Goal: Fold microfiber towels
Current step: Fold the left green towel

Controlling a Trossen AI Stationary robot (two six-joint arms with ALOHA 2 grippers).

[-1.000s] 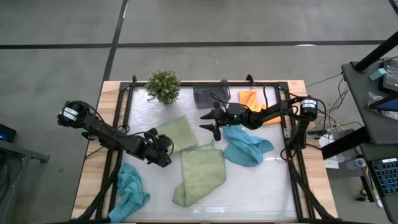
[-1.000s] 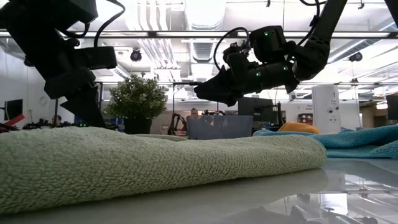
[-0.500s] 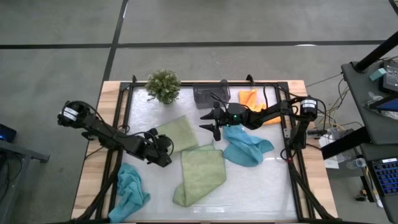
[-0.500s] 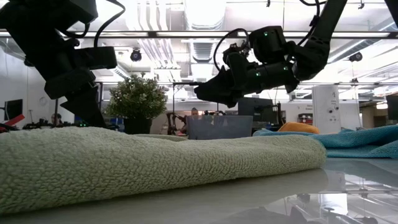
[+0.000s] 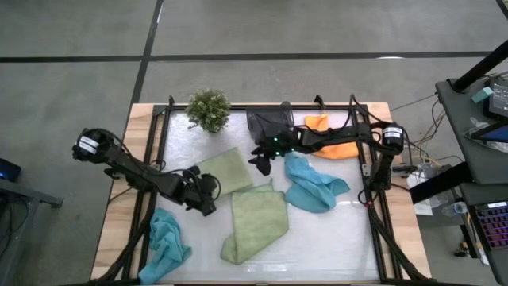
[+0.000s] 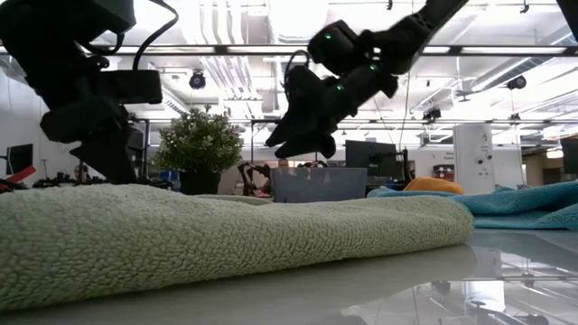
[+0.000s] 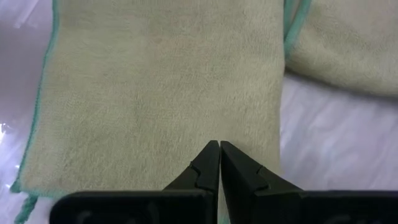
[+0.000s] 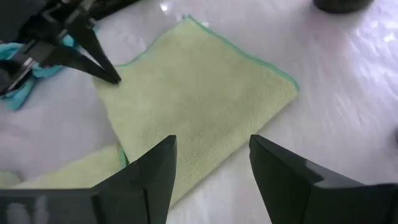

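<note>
A folded light green towel lies flat at the table's middle left. My left gripper is shut, its tips at that towel's near-left corner. My right gripper hangs open above the table just right of the towel, nothing between its fingers. A second light green towel lies loosely doubled at the near middle. A crumpled teal towel is at the right, another teal one at the near left, and an orange one at the far right. My left gripper's shut fingertips come slanting down from the table's left onto the folded green towel's near-left corner. I cannot tell whether they touch the cloth. The towel lies flat on the table.
A grey bin stands at the far middle, partly under my right arm. A small potted plant stands at the far left. A black frame runs around the tabletop. Bare table shows at the near right.
My right gripper has turned almost in place and has stayed open. Its arm now reaches over the grey bin. The towels lie as before.
</note>
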